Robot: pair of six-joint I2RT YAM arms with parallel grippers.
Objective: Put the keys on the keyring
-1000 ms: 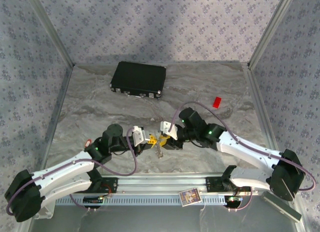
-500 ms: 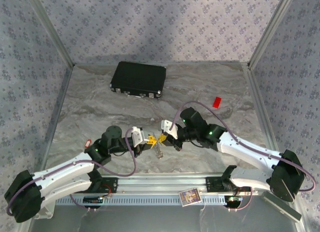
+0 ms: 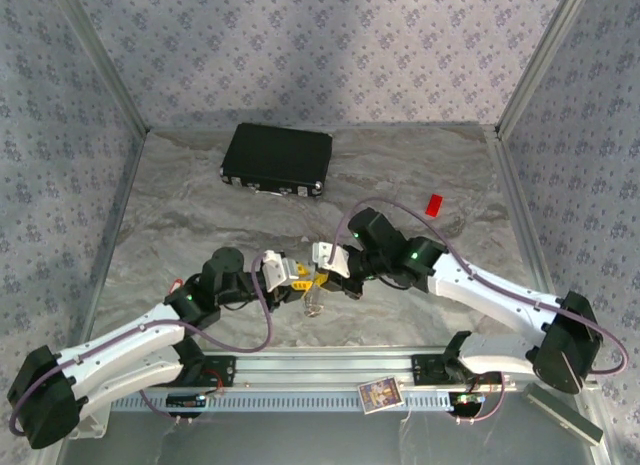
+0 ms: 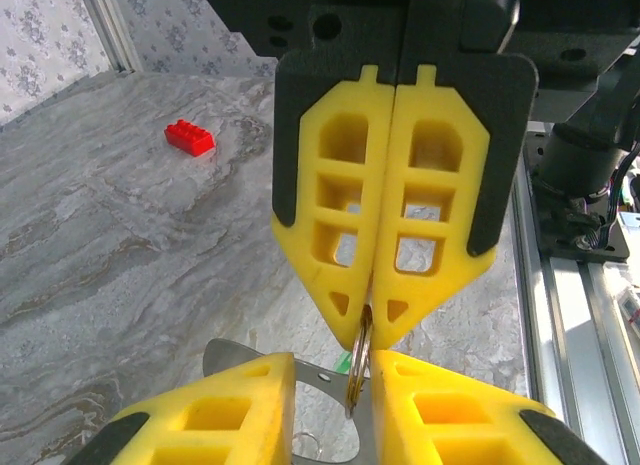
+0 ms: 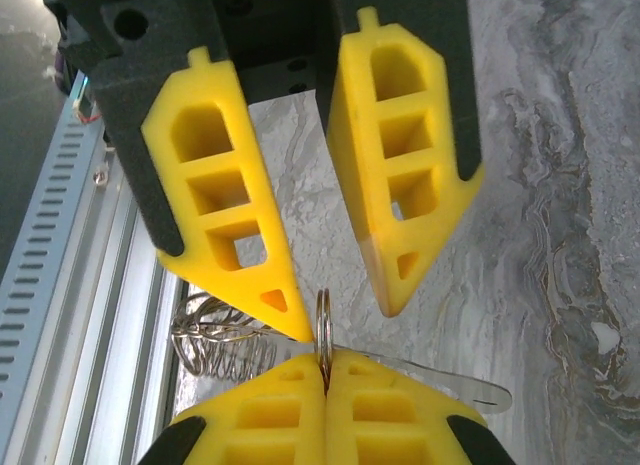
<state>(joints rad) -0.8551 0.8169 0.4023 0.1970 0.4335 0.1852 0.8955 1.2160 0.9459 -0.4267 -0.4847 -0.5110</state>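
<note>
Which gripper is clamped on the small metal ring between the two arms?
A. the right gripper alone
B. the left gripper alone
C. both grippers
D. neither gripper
A: the right gripper has its yellow fingers pressed together on the ring, while the left gripper has its fingers apart, one on either side of it.

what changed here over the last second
The right end effector closed on the keyring, and the left end effector opened beside it. Both arms drifted slightly left. The black case and the red block stayed put.
</note>
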